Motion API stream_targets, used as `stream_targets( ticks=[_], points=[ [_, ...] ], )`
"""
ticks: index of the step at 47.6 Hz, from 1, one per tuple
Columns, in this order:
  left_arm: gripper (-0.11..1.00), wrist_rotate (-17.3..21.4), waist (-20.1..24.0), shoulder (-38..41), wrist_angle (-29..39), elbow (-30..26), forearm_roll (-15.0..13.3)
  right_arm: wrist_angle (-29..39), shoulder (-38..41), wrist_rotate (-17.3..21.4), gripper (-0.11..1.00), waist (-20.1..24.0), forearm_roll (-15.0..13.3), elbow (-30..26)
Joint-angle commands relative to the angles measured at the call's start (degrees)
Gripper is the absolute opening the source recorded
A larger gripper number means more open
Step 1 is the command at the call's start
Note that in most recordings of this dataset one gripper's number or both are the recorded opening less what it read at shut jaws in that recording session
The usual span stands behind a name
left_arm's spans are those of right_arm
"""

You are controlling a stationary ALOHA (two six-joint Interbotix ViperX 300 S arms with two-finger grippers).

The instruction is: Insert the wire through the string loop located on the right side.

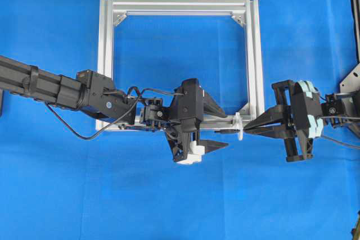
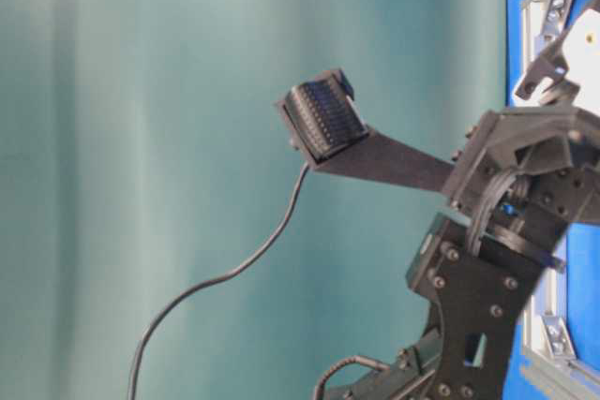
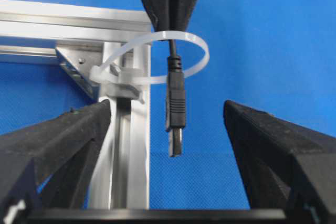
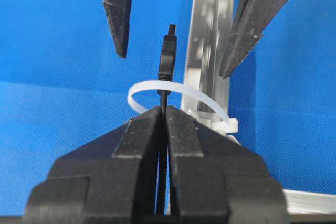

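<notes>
Threading wire through string loop, seemingly hidden overhead.

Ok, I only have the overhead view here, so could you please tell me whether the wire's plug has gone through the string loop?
Observer: Yes. In the left wrist view the wire passes through the string loop, and the plug is wholly past it.
Operator: Thank you. Is the left end effector gripping the plug?
Observer: No. The left end effector is open, with its fingers on either side of the plug and not touching it.
</notes>
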Motion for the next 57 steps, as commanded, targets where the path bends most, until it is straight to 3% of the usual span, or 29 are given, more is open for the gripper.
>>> stream_targets(
  ticks=[1, 7, 15, 18, 47, 52, 57],
  points=[
    [0.81, 0.0, -0.1, -1.1, -0.1, -1.2, 0.1, -0.3, -0.3, -0.1, -0.04, -0.1, 0.1, -1.0],
    [0.70, 0.0, -0.1, -1.1, 0.7, -1.2, 0.1, -0.3, -0.3, -0.1, -0.04, -0.2, 0.1, -1.0],
    [0.19, 0.5, -0.1, -1.1, 0.9, -1.1, 0.1, -0.3, -0.3, -0.1, -0.04, -0.2, -0.1, -1.1],
    [0.07, 0.5, -0.1, -1.1, 1.0, -0.9, 0.1, -0.4, -0.3, -0.1, -0.04, -0.1, 0.0, -1.1],
    [0.08, 0.4, -0.1, -1.2, 1.0, -0.4, 0.1, 0.2, -0.3, 0.3, -0.03, -0.1, 0.1, -1.1],
    [0.08, 0.5, -0.2, -1.3, 1.0, -0.4, 0.1, 0.4, -0.3, 0.4, 0.09, -0.1, 0.1, -1.3],
    [0.08, 0.5, -0.2, -1.5, 0.9, -0.1, 0.1, 0.5, -0.3, 0.4, 0.34, -0.1, 0.1, -1.4]
  ],
)
